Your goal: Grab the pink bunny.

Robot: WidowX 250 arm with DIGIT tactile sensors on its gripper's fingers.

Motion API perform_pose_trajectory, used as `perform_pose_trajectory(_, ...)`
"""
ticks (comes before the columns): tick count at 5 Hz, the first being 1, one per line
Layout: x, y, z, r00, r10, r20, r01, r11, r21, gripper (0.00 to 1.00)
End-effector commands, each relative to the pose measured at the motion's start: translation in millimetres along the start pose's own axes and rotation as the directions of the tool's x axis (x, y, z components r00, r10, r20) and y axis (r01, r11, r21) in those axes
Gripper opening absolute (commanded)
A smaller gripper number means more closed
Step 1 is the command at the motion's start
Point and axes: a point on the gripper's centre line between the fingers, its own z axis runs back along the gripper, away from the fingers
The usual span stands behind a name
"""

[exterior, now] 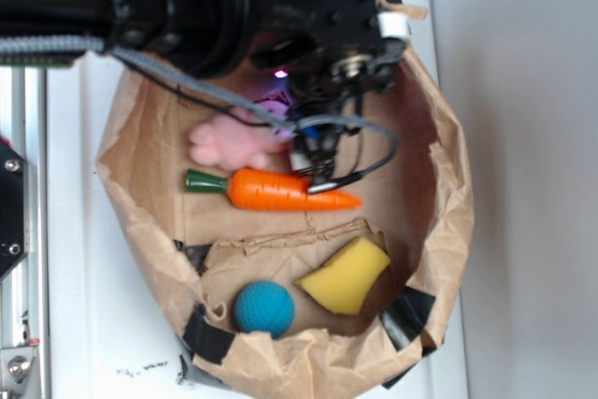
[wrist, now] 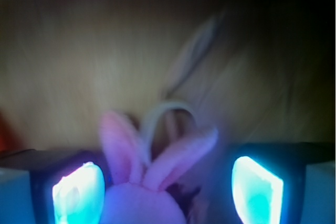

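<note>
Surface: crumpled brown paper bag, frame centre | soft pink plush bunny between glowing pads | black gripper jaws apart, bunny unclamped | orange toy carrot just below.

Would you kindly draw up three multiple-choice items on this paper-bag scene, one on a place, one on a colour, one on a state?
1. Where does the pink bunny lie relative to the carrot in the exterior view?
A. Just above it
B. Below it, by the ball
C. Outside the bag

2. What colour is the ball?
A. Red
B. Teal blue
C. White

3. How stands the gripper in the wrist view?
A. Shut on the carrot
B. Open, fingers either side of the bunny
C. Out of view

Answers:
1 A: the bunny sits directly above the carrot.
2 B: the ball is teal blue.
3 B: both lit fingers flank the bunny apart.
</note>
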Motion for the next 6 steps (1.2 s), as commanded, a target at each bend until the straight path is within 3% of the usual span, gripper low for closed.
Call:
perform_pose_trajectory(1, -18.8, 10.9, -12.0, 0.994, -0.055, 0.092, 0.054, 0.998, 0.010, 1.00)
perform_pose_trajectory(2, -22.3, 11.8, -24.6, 0.993, -0.070, 0.098, 0.068, 0.997, 0.026, 1.00)
perform_pose_trajectory(3, -16.3, 11.3, -24.8, 0.993, -0.043, 0.114, 0.040, 0.999, 0.030, 0.00)
perform_pose_trajectory(6, -5.5, 8.0, -10.8, 0.994, 0.004, 0.105, -0.003, 1.000, -0.014, 0.00)
